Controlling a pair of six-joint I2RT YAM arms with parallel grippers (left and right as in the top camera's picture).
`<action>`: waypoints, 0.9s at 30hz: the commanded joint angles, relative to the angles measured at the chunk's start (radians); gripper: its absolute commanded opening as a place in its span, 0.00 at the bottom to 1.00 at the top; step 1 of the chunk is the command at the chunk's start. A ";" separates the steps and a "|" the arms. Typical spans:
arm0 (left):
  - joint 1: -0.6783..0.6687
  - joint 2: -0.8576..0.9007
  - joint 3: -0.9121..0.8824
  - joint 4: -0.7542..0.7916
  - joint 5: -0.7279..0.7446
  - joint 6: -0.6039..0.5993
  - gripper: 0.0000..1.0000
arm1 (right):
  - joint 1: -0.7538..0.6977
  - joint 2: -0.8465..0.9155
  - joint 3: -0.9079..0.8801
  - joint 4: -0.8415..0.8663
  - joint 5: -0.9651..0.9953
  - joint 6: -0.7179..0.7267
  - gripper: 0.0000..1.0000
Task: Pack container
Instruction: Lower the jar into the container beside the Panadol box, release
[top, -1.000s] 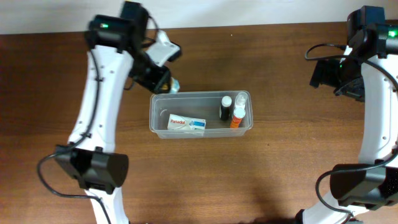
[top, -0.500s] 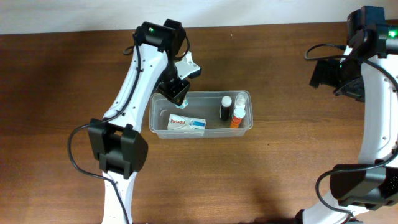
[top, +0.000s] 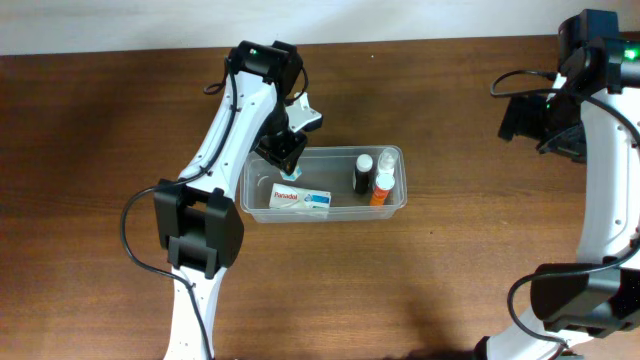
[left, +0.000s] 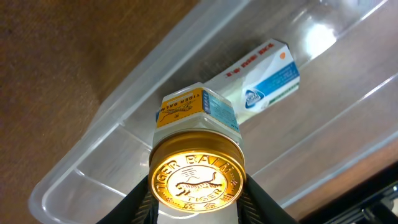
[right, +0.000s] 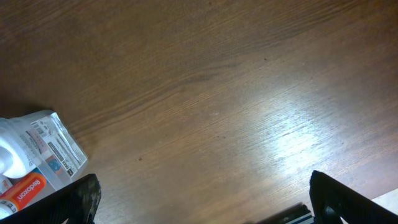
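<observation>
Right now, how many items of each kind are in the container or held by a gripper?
Small bottles in the container: 3 (dark bottle, orange bottle, pale bottle)
Medicine box in the container: 1
Tiger Balm jar held by the left gripper: 1
Total: 5

The overhead camera looks straight down on the whole table, container at centre. The left wrist camera hangs close above that container, a jar at its 6 o'clock. The right wrist camera faces wood, catching the container's bottles at 8 o'clock.
</observation>
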 joint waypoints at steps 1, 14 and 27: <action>-0.004 0.008 0.014 0.015 0.003 -0.036 0.24 | -0.003 -0.006 0.013 0.000 0.005 0.002 0.98; -0.016 0.013 0.010 0.074 -0.020 -0.013 0.24 | -0.003 -0.006 0.013 0.000 0.005 0.002 0.98; -0.037 0.013 -0.175 0.183 -0.019 -0.012 0.24 | -0.003 -0.006 0.013 0.000 0.005 0.002 0.98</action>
